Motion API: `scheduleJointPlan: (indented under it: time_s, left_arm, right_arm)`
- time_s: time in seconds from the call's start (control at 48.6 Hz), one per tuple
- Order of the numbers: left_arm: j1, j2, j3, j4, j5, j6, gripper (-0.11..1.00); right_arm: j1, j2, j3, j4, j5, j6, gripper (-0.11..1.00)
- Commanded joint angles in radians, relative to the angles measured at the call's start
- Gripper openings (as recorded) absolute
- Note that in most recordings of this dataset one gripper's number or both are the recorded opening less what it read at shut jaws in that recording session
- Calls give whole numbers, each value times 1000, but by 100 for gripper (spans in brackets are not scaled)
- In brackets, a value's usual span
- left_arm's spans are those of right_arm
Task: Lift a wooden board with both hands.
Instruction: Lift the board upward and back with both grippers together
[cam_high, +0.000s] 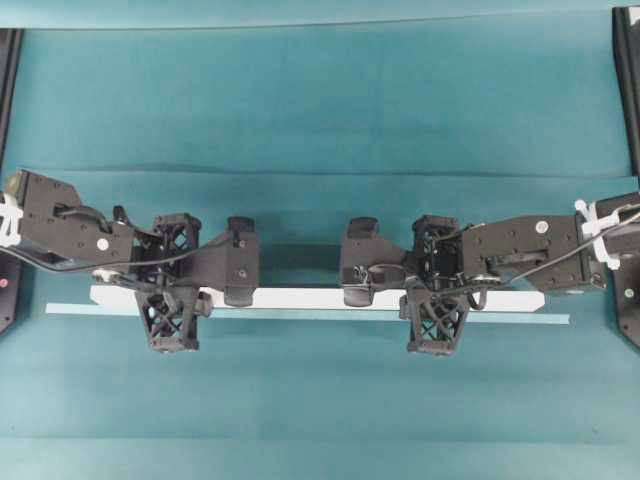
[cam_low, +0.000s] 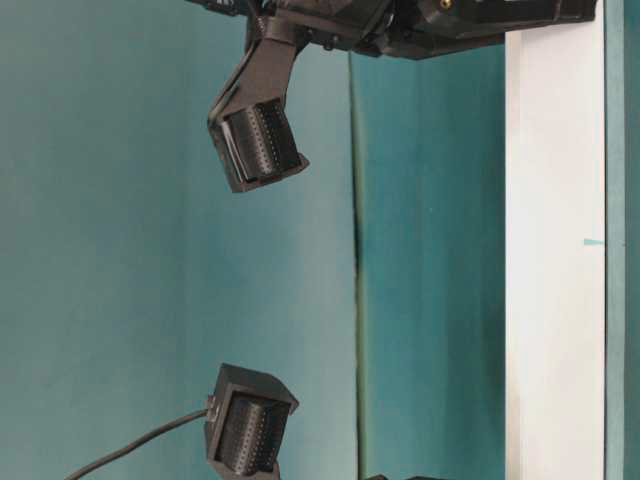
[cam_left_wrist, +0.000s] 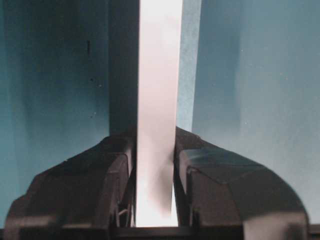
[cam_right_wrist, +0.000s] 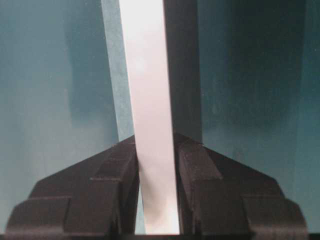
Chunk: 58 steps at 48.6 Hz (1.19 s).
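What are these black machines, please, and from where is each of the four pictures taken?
They are two robot arms. The left gripper and the right gripper are each shut on the long, flat white wooden board. One picture looks down from above, one looks from table level, turned sideways, and two come from cameras on the wrists, where the board runs between black fingers. Beneath lies a teal cloth-covered table. A thin pale teal strip shows along the board's edge.
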Motion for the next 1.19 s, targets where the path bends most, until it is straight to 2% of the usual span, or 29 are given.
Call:
scheduleJointPlan:
  time_s: [0.0, 0.247, 0.473, 0.72, 1.172]
  left_arm:
    - [5, -17, -20, 5, -3, -2, 17]
    - [5, -31, -28, 5, 26, -3, 17]
    - [5, -91, -61, 2, 124, -6, 17]
    - [3, -161, -127, 5, 241, -48, 17]
    - [-2, -244, -229, 2, 431, -44, 17]
  right_arm:
    - [0, -2, -6, 2, -2, 8, 21]
    - [-2, -23, -21, 0, 52, 8, 21]
    - [-3, -71, -72, 2, 135, 9, 21]
    - [-3, -103, -150, 2, 272, 11, 21]
    - [-18, -186, -255, -2, 436, 14, 21]
